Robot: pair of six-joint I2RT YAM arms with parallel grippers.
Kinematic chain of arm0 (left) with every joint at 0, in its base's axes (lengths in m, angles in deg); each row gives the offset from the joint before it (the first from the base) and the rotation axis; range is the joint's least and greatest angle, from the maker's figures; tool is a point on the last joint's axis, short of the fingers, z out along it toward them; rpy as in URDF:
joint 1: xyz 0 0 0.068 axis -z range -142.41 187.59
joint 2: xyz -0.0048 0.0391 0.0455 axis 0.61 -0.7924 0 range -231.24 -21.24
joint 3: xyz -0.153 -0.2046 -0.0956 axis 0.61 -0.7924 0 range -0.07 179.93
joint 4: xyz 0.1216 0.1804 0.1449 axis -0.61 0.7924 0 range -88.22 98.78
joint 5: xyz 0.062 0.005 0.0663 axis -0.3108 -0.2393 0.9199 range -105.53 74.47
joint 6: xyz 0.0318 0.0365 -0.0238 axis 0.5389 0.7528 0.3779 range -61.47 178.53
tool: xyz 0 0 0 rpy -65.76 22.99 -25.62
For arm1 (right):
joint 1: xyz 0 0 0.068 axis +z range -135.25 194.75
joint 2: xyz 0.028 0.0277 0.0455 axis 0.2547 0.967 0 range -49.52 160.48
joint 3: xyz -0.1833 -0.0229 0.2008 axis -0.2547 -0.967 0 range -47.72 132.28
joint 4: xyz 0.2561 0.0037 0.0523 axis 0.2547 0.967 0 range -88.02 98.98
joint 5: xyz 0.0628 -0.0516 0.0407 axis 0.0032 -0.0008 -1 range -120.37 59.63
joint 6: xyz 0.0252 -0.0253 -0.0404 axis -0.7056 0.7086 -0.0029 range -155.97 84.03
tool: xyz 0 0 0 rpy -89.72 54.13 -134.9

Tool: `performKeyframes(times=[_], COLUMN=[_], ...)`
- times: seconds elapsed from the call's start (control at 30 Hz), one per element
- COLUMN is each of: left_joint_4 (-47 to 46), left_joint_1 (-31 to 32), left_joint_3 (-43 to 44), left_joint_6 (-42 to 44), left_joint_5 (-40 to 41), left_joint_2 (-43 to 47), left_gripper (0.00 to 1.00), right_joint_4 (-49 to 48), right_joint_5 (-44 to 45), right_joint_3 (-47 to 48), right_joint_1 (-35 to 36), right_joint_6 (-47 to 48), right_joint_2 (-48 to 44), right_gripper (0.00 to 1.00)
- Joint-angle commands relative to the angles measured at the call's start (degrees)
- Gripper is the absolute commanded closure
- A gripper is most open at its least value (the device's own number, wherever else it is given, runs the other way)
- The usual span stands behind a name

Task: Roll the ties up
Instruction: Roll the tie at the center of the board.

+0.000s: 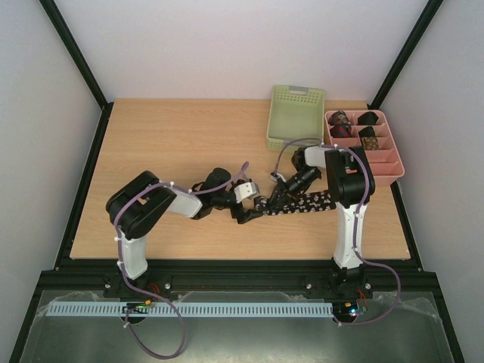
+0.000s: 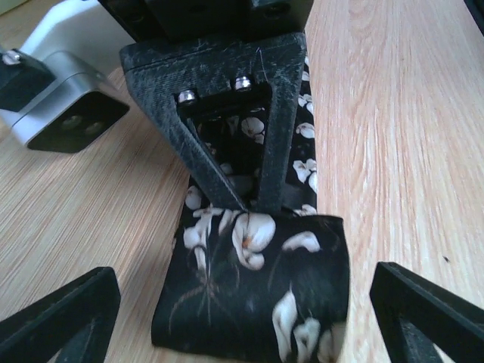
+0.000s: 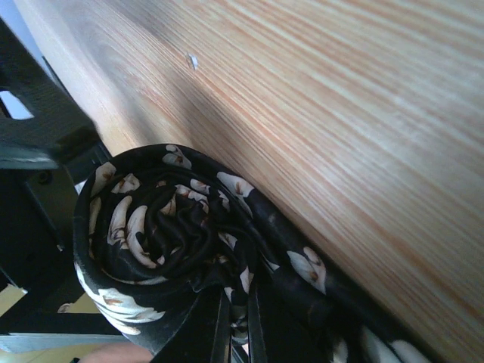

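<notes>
A long black tie [image 1: 306,203] with pale flowers lies on the wooden table [image 1: 166,144], its left end wound into a roll [image 2: 257,287]. My right gripper [image 3: 238,314] is shut on the roll's fabric; in the right wrist view the spiral end of the roll [image 3: 159,227] faces the camera. In the left wrist view the right gripper's fingers [image 2: 227,162] come down onto the roll from behind. My left gripper [image 2: 242,306] is open, one finger on each side of the roll and apart from it. Small rolled ties [image 1: 368,141] sit in a pink tray [image 1: 386,170].
A pale green basket [image 1: 295,117] stands at the back, left of the pink tray. Both arms meet near the table's middle [image 1: 261,203]. The unrolled stretch of tie runs right toward the right arm's upright link [image 1: 346,219].
</notes>
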Motion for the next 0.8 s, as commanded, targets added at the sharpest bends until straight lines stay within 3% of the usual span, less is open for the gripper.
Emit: performKeyframes(times=[0.0,0.27,0.43,0.6,0.77], left_joint_4=[-7.66,-3.42,8.95,21.04,27.02], left_joint_1=[1.48,1.96,2.27,2.27,2.64], left_joint_3=[3.3,4.34,6.93,7.43,9.23], left_joint_6=[-0.01,1.73,5.06,8.12,9.26], left_joint_5=[-2.61,0.29,8.16,13.74,15.82], left_joint_2=[-4.69,-7.48,-6.34,-4.56,-4.63], left_gripper=[0.08,0.45,0.64,0.72,0.72], right_joint_4=[-5.33,-7.52,-2.39,4.77,10.04], right_joint_5=[16.05,14.18,7.6,2.73,-3.84], right_joint_3=[-0.84,-1.22,1.02,4.69,6.56], right_joint_1=[0.16,0.25,-1.74,-4.78,-4.49], right_joint_6=[-2.19,-4.97,-3.33,-0.44,0.84], right_joint_2=[3.89,3.03,0.46,-4.08,-5.5], right_gripper=[0.99,0.98,0.74,0.58,0.47])
